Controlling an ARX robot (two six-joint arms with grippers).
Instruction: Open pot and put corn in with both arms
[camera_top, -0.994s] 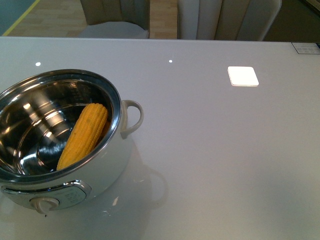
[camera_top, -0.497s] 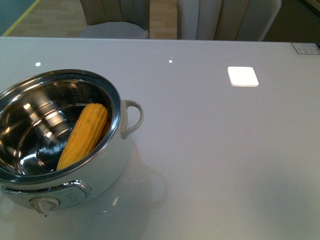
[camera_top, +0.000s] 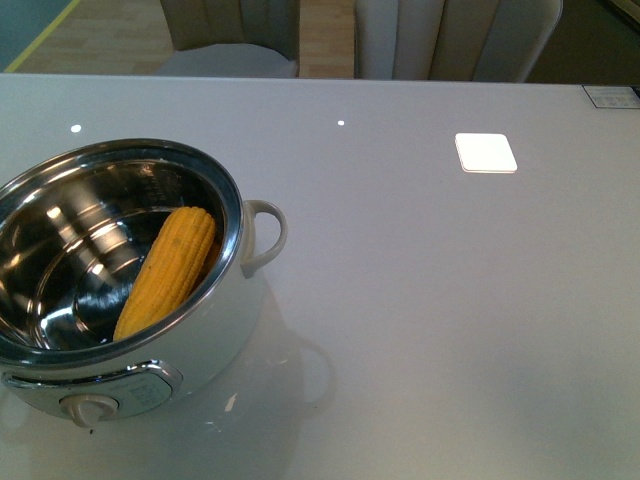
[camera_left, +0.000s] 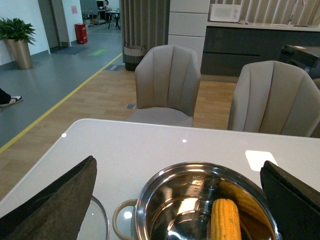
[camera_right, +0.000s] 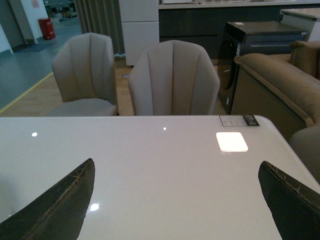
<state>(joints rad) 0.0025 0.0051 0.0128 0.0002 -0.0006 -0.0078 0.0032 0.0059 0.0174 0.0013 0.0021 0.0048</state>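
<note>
Lying inside the open pot (camera_top: 120, 270), the corn (camera_top: 168, 270) leans against the steel wall, so the task looks done (the glass lid (camera_left: 97, 220) sits on the table just beside the pot). Left gripper (camera_left: 175, 200) and right gripper (camera_right: 175, 200) both hang wide open, holding nothing, above the table. I judge that only retreat remains.

One pot (camera_top: 200, 340), one corn (camera_top: 168, 270), one glass lid (camera_left: 97, 222), one white square (camera_top: 486, 152), two chairs (camera_left: 167, 82), one counter (camera_top: 450, 300).
</note>
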